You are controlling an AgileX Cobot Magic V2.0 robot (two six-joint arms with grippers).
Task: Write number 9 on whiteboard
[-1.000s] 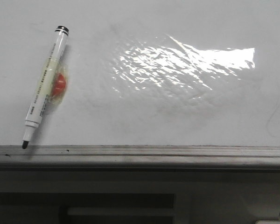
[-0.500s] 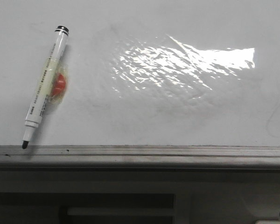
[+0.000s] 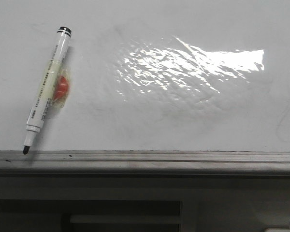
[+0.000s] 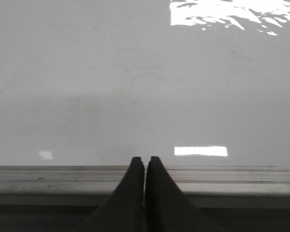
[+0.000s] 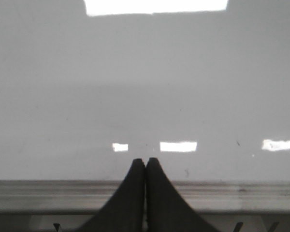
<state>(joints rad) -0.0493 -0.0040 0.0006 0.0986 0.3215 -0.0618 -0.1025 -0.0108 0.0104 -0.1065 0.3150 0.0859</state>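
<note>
The whiteboard [image 3: 183,116] fills the front view, glossy white with wrinkled glare, faint grey smudges and a grey bottom rail [image 3: 145,162]. No number 9 shows on it. A white marker [image 3: 47,90] with a black cap end and bare black tip lies on the board at the left, tip near the rail, with a red blob taped to its side. Neither gripper shows in the front view. My left gripper [image 4: 145,158] is shut and empty over the rail [image 4: 222,180]. My right gripper [image 5: 145,160] is shut and empty over the rail [image 5: 241,194].
A bright patch of glare [image 3: 188,65] covers the board's middle. Below the rail is a dark recess with a pale bar [image 3: 125,219].
</note>
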